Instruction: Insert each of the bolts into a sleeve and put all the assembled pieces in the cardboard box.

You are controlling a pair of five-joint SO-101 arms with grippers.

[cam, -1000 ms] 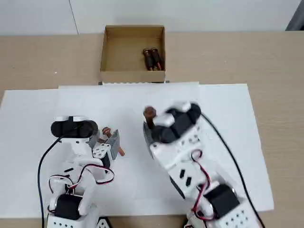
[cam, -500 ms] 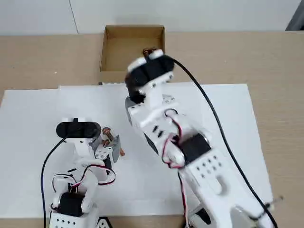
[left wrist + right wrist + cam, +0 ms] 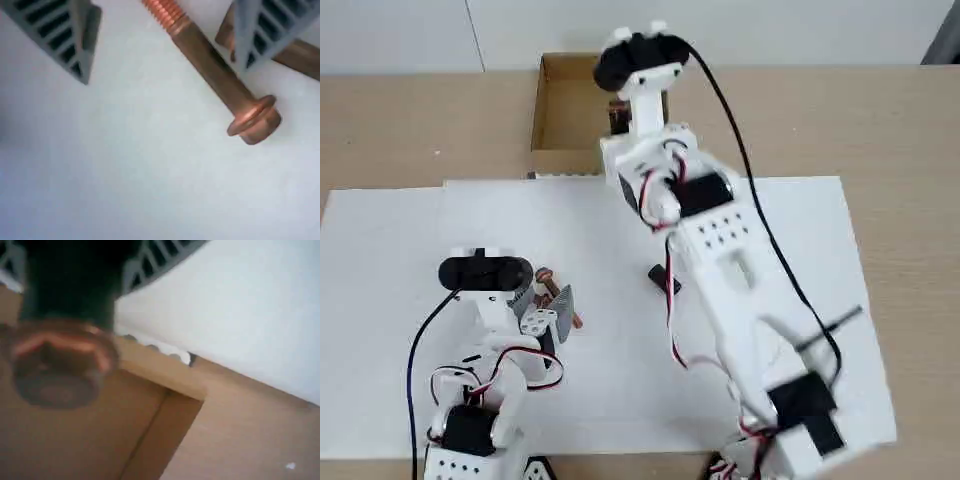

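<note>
Two copper bolts under wide-open left tool; dark-sleeved bolt tight in right tool.

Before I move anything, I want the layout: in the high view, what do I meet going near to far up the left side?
Left arm's base → bolts → white paper, its far edge → cardboard box.

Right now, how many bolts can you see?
3. Two loose bolts lie on the paper under the open left gripper; a held bolt sits in the right gripper above the cardboard box. More may be hidden in the box.
</note>
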